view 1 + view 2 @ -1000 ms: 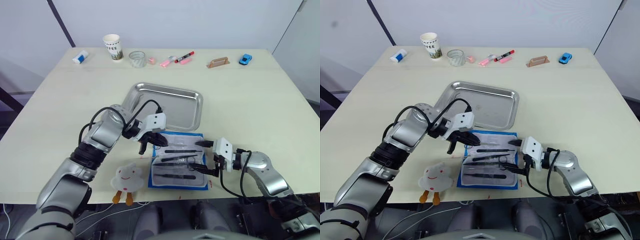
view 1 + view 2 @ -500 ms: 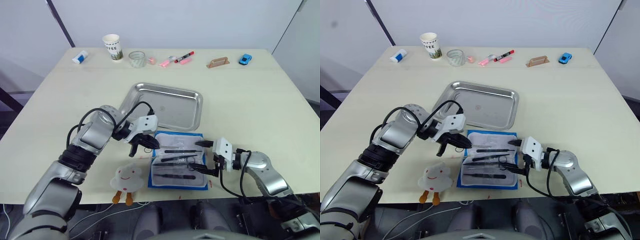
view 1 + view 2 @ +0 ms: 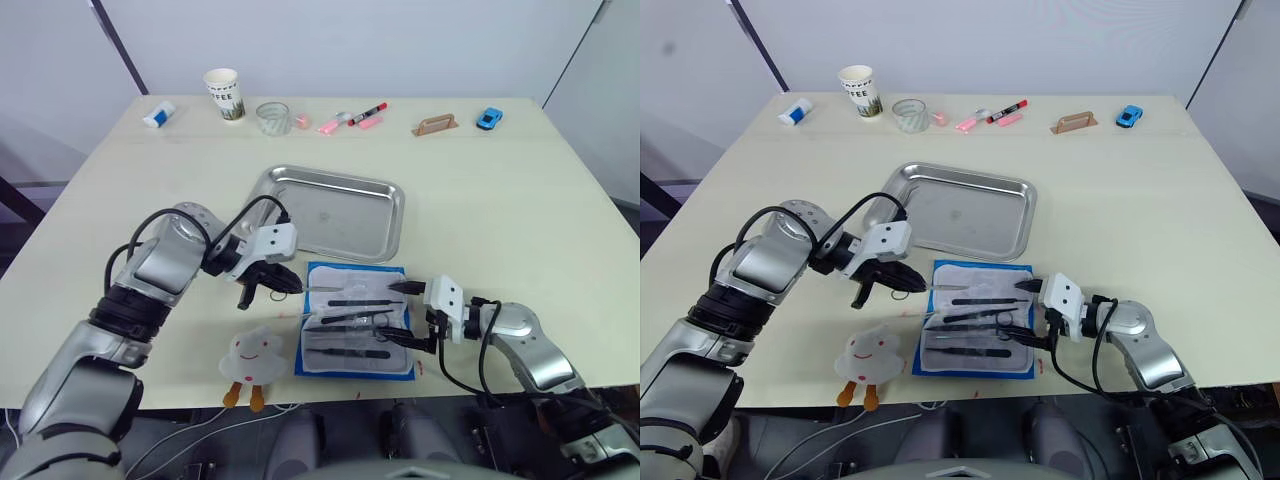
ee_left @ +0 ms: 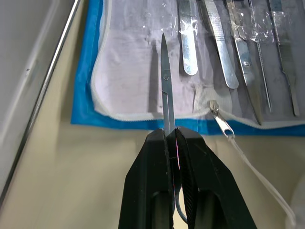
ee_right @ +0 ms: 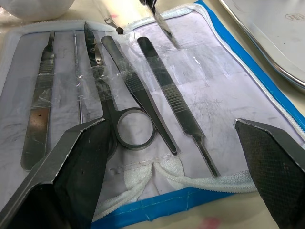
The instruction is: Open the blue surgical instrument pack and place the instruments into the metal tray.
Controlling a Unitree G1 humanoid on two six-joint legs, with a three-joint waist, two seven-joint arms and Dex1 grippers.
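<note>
- White plush toy (image 3: 252, 356) sits at the near tabletop (image 3: 500, 220) edge, just left of the pack; not ours.
- Blue surgical instrument pack (image 3: 356, 322) lies open flat, lining up, just in front of the metal tray (image 3: 335, 212). Remaining instruments (image 5: 143, 102) still under clear straps.
- Right claw (image 3: 408, 314) hovers wide open over the pack's right edge, holding nothing.
- Change: left claw (image 3: 272, 286) was over the pack's upper left a second ago; now it has pulled back left, off the pack, clamped on a pair of scissors (image 4: 165, 81). We read this as first instrument extracted; carry to the tray comes next.
- Left wrist view shows what the eye views barely do: fingers pinched on the scissors near the handle, blades pointing out over the pack's blue border. Zipper pull (image 4: 220, 118) with its cord lies at that edge.
- Right wrist view adds strap detail and ring handles on the leftover tools.
- Tray looks empty, so nothing delivered yet.
- Far edge: paper cup (image 3: 226, 94), markers (image 3: 355, 117), toy car (image 3: 490, 118); well apart, irrelevant.
</note>
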